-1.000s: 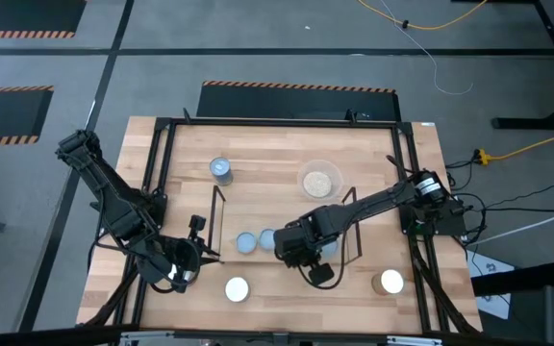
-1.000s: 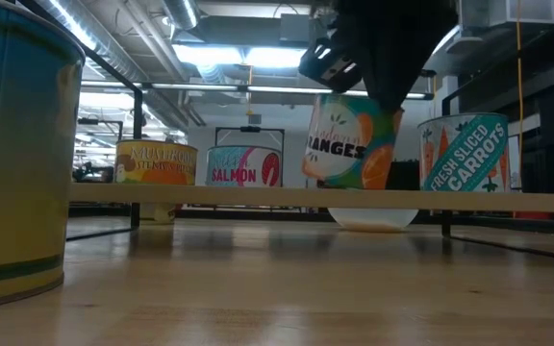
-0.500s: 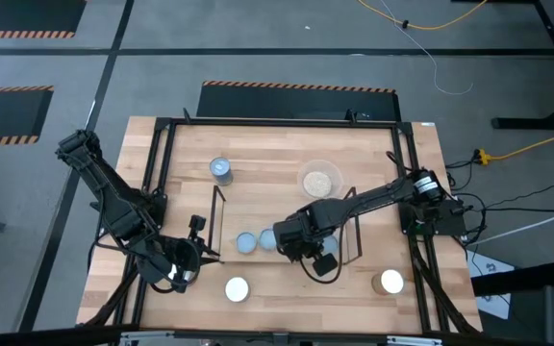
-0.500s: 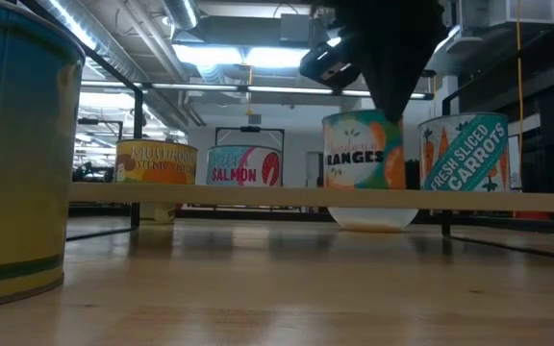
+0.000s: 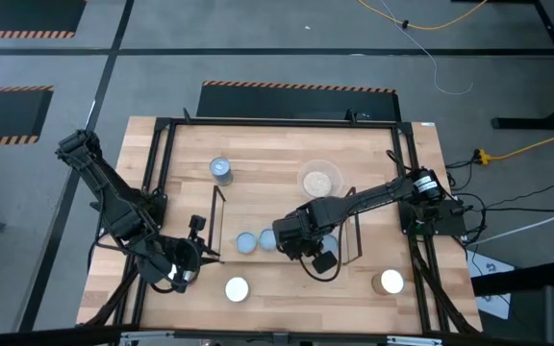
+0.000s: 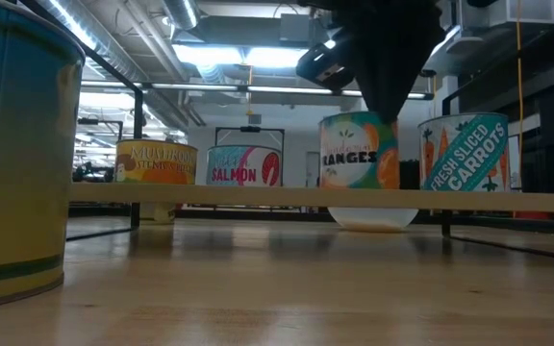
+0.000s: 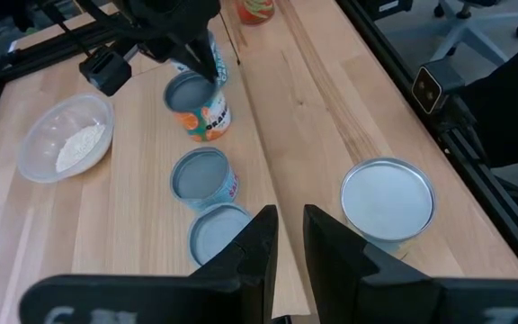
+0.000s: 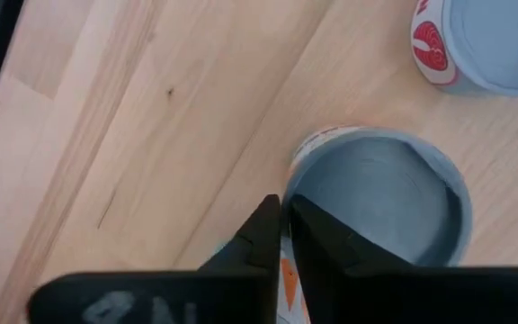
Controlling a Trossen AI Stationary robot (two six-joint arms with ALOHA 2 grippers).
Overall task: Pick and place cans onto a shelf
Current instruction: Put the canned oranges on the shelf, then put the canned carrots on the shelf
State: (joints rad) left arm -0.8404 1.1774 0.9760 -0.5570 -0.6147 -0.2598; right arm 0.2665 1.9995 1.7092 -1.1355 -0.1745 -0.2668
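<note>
Right wrist view: the right gripper [image 8: 283,209] has its two fingers drawn almost together on the rim of the oranges can [image 8: 376,198], one finger outside the wall and one just inside the lip, so it has a thin pinch on that edge. The low view shows this can [image 6: 359,152] standing upright on the shelf [image 6: 258,197], with the gripper coming down onto its top from above. It is third from the left in a row of four: the mushroom can [image 6: 155,163], the salmon can [image 6: 243,165], then the oranges, then the carrots can [image 6: 465,152] at the right end.

From above, the right arm reaches in from the table's right edge to the middle of the shelf [image 5: 221,207]. A clear dish [image 5: 319,180] with pale grains sits just beyond the shelf on the far side. One silver-topped can [image 5: 221,170] stands far left of the dish, and two white-topped cans [image 5: 236,288] [image 5: 390,282] stand on the near side of the table, well apart.

The left gripper [image 7: 290,225] waits near the table's near left corner, fingers a narrow slit apart and empty.
</note>
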